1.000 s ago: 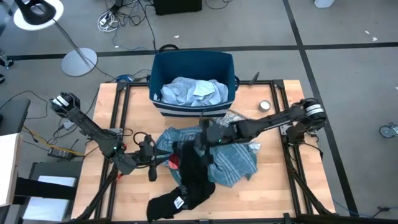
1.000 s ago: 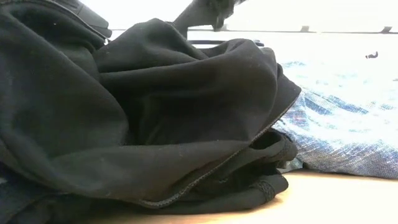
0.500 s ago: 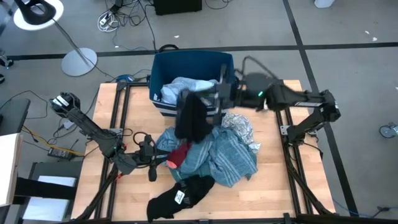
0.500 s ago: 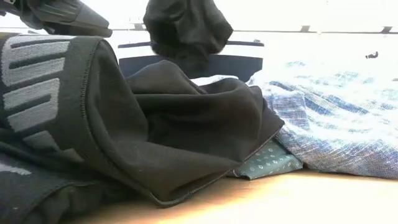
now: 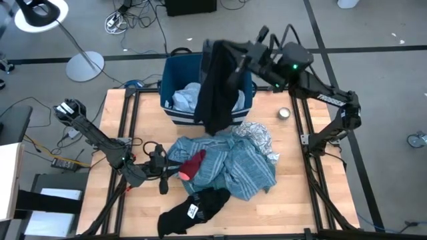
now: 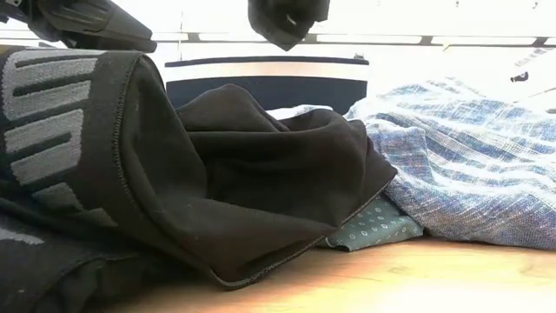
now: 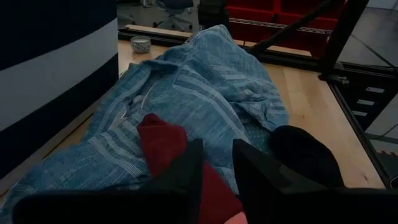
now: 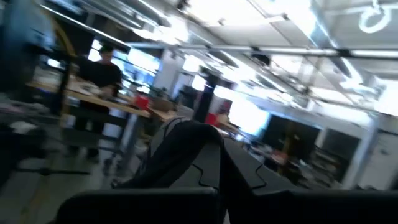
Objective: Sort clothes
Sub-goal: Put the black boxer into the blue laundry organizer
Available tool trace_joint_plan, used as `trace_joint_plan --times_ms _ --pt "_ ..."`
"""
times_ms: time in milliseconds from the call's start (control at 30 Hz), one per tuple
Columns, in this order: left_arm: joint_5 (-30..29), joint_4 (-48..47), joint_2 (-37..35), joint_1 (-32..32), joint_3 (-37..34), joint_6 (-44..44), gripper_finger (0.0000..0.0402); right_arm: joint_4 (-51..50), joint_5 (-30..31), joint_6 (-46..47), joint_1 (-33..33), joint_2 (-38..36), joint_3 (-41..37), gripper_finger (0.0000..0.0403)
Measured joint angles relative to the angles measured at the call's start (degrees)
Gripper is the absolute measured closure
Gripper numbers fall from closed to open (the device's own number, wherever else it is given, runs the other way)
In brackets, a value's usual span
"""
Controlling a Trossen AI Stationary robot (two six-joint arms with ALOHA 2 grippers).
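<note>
A wooden table is sitting on a grey floor strewn with cables. The left gripper is resting low with its fingers nearly together, empty; just ahead of it a red piece is lying on a teal striped cloth. Nearer the front edge, a black piece is showing a small white label, unreadable. The right gripper is pinching a long black garment, dangling it above the blue bin, where a light blue shirt is lying.

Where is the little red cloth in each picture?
High view: red cloth lies on the striped cloth, just ahead of the left pincer.
Low view: not in it.
Left wrist view: right past the fingers, on the striped cloth.
Right wrist view: not in it.
Shared landmark: the striped cloth.
</note>
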Motion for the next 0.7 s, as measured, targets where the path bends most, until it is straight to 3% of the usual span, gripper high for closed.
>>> trace_joint_plan --times_ms 233,467,700 --pt "0.0 -0.5 0.0 0.0 0.0 0.0 0.0310 -5.2 -1.3 10.7 -4.4 0.0 0.0 0.0399" --pt "0.0 -0.5 0.0 0.0 0.0 0.0 0.0310 -23.2 -2.9 20.5 -4.7 0.0 0.0 0.0384" --pt "0.0 -0.4 0.0 0.0 0.0 -0.2 0.0310 -40.8 -3.9 25.9 -5.4 -0.2 0.0 0.0335"
